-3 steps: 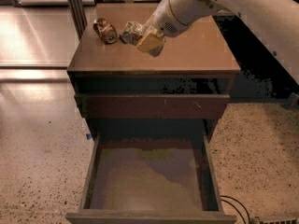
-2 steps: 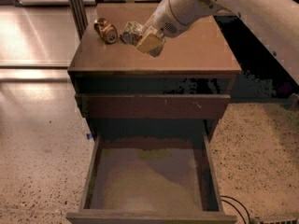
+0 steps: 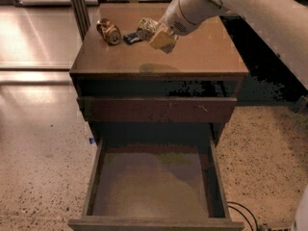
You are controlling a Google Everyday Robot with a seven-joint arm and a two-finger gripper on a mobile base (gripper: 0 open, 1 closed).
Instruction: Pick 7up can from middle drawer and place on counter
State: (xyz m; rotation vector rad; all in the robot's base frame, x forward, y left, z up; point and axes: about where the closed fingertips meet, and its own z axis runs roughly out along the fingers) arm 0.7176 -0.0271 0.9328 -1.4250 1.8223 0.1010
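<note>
The 7up can is a pale, dented can held in my gripper over the back left part of the counter. The gripper is shut on the can and holds it a little above the surface, casting a shadow near the counter's front edge. The white arm reaches in from the upper right. The middle drawer is pulled fully out below, and its flat floor is bare.
A brownish-gold can lies on the counter's back left corner, with a small dark blue item beside it, just left of the gripper. A closed drawer front sits above the open drawer. Speckled floor surrounds the cabinet; a cable lies at the lower right.
The gripper with the can has shifted very slightly to the right over the counter. Nothing else has moved.
</note>
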